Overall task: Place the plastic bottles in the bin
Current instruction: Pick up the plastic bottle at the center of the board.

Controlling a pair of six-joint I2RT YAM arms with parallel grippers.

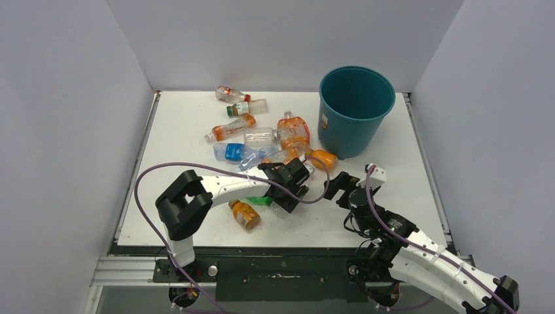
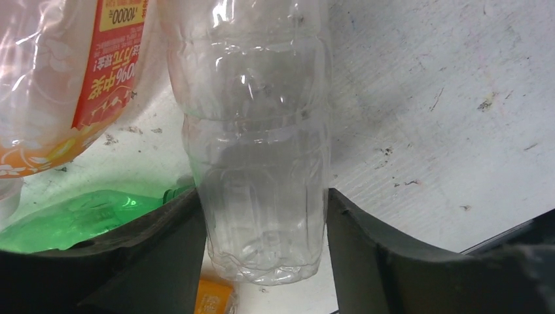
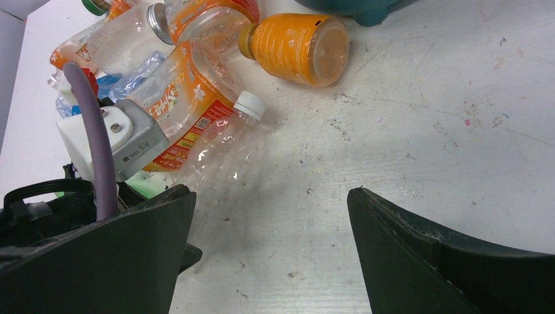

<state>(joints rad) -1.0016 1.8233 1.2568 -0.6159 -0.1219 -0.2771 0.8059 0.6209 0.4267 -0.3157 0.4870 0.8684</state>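
My left gripper (image 2: 265, 226) is closing on a clear, label-free plastic bottle (image 2: 258, 150), one finger at each side near its base. In the top view the left gripper (image 1: 292, 191) sits at the near edge of the bottle heap (image 1: 262, 140). A bottle with an orange-red label (image 2: 98, 72) lies just left of the clear one. The teal bin (image 1: 353, 108) stands upright at the back right. My right gripper (image 3: 271, 216) is open over bare table, right of the left gripper, with nothing between its fingers. An orange bottle (image 3: 298, 46) lies near the bin's foot.
A small orange bottle (image 1: 245, 214) lies near the front edge, with a green bottle (image 1: 260, 201) beside it. Two more bottles (image 1: 239, 101) lie at the back. The left arm's purple cable (image 3: 91, 131) and wrist block cross the right wrist view. Grey walls enclose the table.
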